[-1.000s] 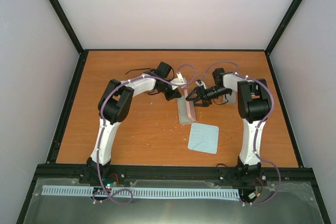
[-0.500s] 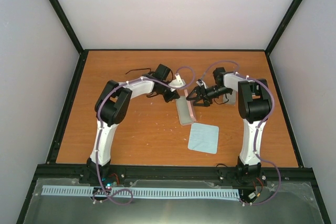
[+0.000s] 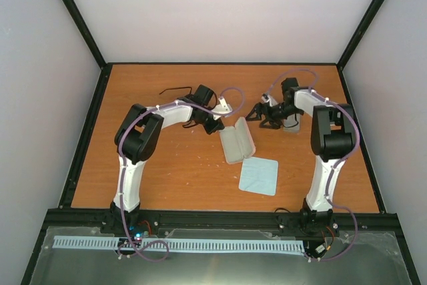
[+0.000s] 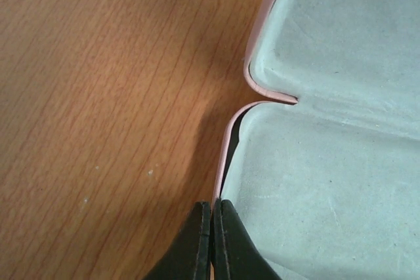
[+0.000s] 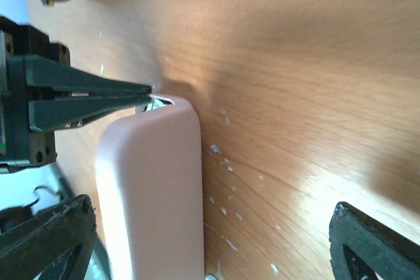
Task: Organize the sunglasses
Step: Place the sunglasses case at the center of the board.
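The pink case (image 3: 237,142) lies open in the middle of the table and shows its pale grey-green lining (image 4: 328,162). My left gripper (image 3: 217,124) is shut on the case's pink rim at its left edge, and the left wrist view shows the closed gripper (image 4: 211,227) on that rim. My right gripper (image 3: 253,114) is open and empty, just right of the case; the right wrist view shows the gripper (image 5: 210,254) spread wide beside the case's pink outer shell (image 5: 157,188). The black sunglasses (image 3: 173,90) lie at the back left. I cannot make out the reddish-brown pair.
A pale blue cloth (image 3: 259,175) lies in front of the case. A grey case (image 3: 291,127) lies partly hidden under my right arm. Black frame rails (image 3: 220,64) edge the table.
My right gripper has let go of the case lid and drawn back to the right. The case has gone from half open to lying wider open. My left gripper stays on the rim.
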You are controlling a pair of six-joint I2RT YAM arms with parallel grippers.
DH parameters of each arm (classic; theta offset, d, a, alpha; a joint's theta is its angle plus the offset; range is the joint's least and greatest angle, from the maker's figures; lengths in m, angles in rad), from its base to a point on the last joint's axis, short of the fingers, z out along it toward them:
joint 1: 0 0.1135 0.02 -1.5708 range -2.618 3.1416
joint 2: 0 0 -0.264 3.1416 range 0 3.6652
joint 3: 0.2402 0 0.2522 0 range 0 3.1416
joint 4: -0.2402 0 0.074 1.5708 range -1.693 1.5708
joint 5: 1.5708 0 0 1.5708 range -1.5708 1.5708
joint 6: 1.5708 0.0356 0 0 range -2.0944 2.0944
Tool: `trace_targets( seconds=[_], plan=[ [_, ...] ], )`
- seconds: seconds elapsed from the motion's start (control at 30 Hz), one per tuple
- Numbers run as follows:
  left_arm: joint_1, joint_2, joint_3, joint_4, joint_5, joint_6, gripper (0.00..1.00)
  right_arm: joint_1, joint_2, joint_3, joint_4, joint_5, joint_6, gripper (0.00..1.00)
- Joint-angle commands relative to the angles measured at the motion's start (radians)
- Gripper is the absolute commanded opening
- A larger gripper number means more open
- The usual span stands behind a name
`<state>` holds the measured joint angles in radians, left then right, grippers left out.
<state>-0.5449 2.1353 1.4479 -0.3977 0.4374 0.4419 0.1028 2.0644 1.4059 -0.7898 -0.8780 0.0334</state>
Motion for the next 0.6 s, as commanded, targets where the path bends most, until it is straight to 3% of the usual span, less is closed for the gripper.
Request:
trace_targets(
  seconds=[0.0,0.37,0.57],
  plan=[
    [-0.003,-0.007,-0.001,-0.047,-0.077,-0.103,0.00,-0.026,-0.152,0.012,0.021,0.223,0.056,0.94],
    [-0.003,0.158,0.322,-0.118,-0.187,-0.359,0.00,0.028,-0.420,-0.180,0.083,0.494,0.205,0.85],
    [-0.002,0.240,0.477,-0.156,-0.204,-0.408,0.00,0.091,-0.504,-0.296,0.143,0.618,0.261,0.78]
  ],
)
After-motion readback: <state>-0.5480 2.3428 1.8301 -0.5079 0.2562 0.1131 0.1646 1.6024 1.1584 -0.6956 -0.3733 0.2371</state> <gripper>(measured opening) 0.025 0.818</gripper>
